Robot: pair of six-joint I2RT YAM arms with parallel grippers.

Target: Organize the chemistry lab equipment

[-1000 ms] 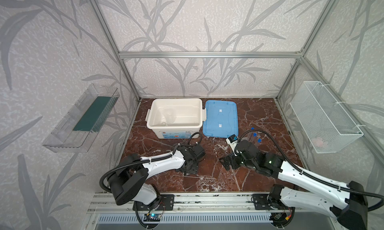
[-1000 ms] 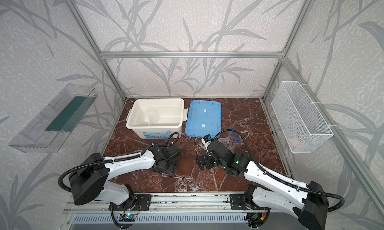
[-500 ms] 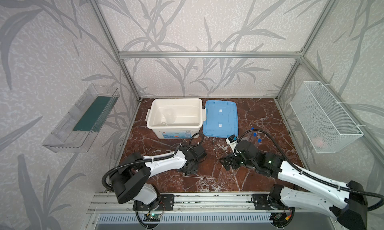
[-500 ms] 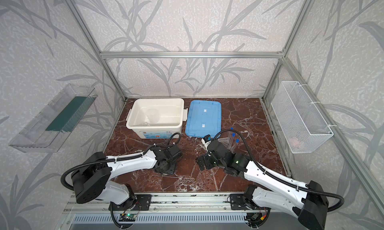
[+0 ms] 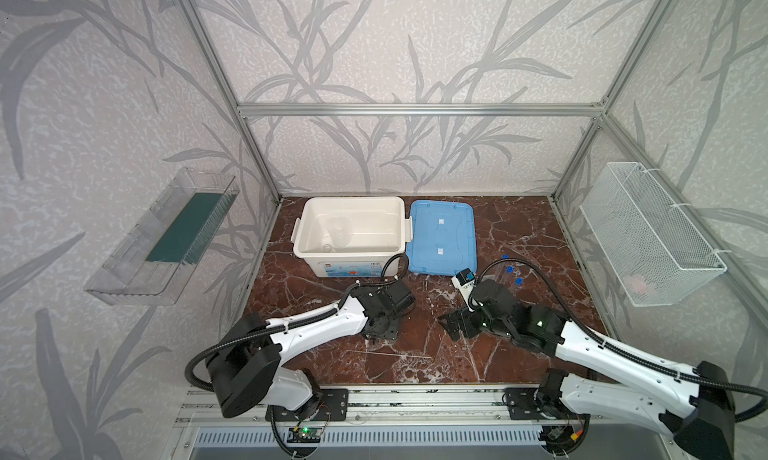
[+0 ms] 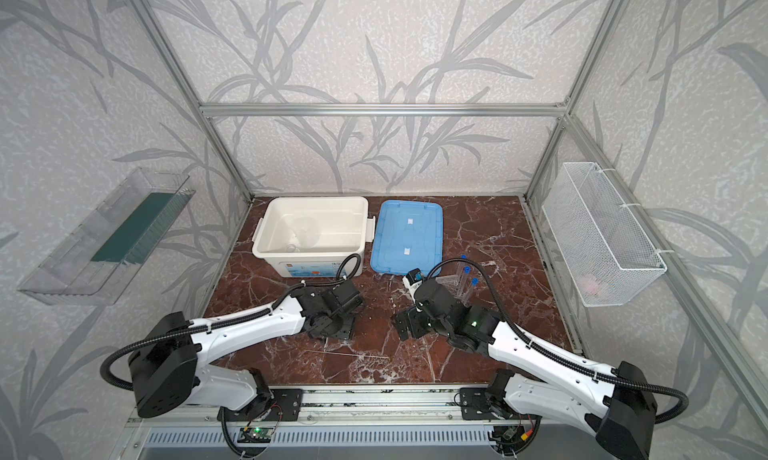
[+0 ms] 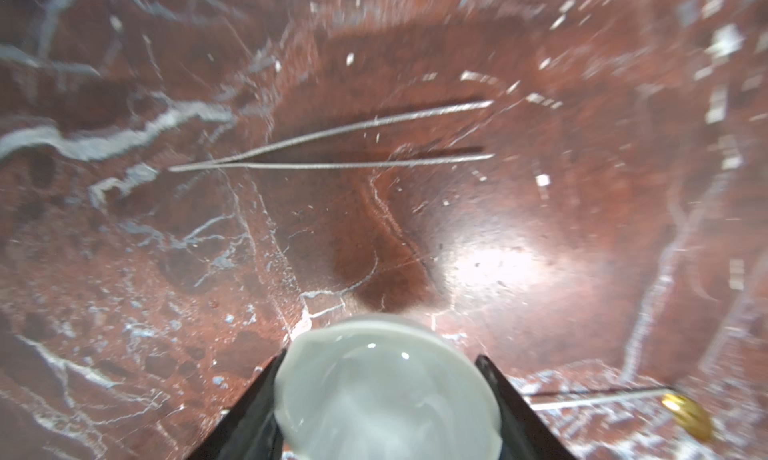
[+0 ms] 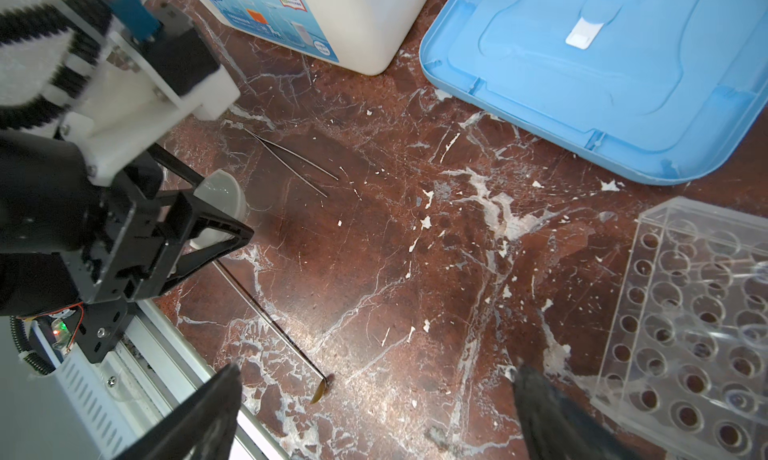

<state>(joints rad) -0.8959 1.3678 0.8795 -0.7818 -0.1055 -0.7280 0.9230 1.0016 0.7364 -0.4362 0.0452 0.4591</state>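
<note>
My left gripper (image 5: 380,333) is shut on the small white round dish (image 7: 386,395), whose rim touches both fingers; the right wrist view shows the dish (image 8: 222,196) low over the marble. Thin tweezers (image 7: 332,155) lie just beyond it. A long rod with a spoon end (image 8: 270,321) lies near the front rail. My right gripper (image 8: 376,375) is open and empty over bare floor. The clear holed rack (image 8: 685,312) stands beside it, with blue-capped tubes (image 5: 511,267) in it. A clear beaker (image 5: 338,233) and a small jar (image 5: 328,248) sit in the bin.
The white bin (image 5: 353,204) stands at the back left of the floor, with its blue lid (image 5: 442,238) flat beside it. A wire basket (image 5: 648,233) hangs on the right wall and a clear shelf (image 5: 166,233) on the left wall.
My left gripper's jaws have narrowed onto the dish. The right arm has stayed where it was, jaws wide.
</note>
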